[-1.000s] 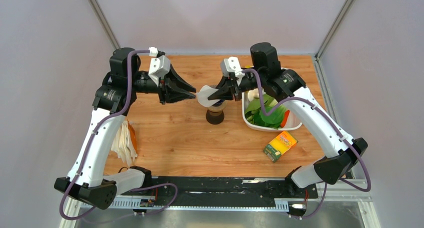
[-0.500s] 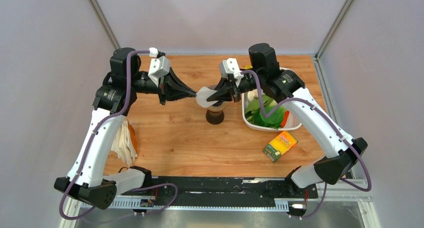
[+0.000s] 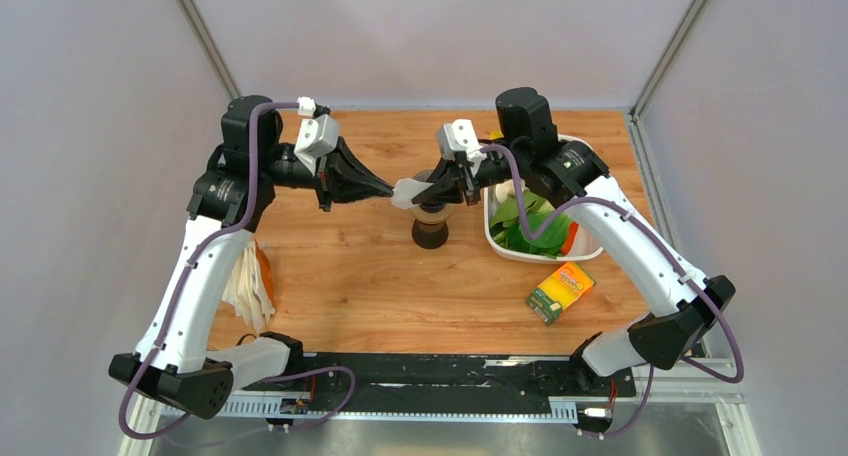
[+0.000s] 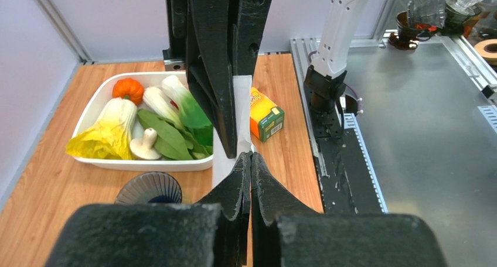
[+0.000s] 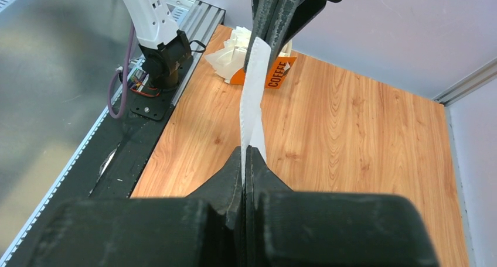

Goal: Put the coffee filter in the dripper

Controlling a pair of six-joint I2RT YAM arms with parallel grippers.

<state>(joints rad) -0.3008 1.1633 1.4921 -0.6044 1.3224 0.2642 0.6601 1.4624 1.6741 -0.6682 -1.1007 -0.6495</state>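
Word "COFFEE" on orange pack [image 5: 275, 75] behind coffee filter [image 5: 250, 103].

A wooden table [image 3: 380, 286] sits inside plain lilac-grey walls [image 3: 450, 36] joined at slanted aluminium posts [image 3: 207, 46]. Along its near edge runs a black mounting plate [image 3: 450, 368], then a brushed metal surface [image 3: 450, 438]. The light is soft and even.

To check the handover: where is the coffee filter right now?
In the top view, the coffee filter hangs mid-table, pinched between the left gripper and the right gripper, just above the dripper.
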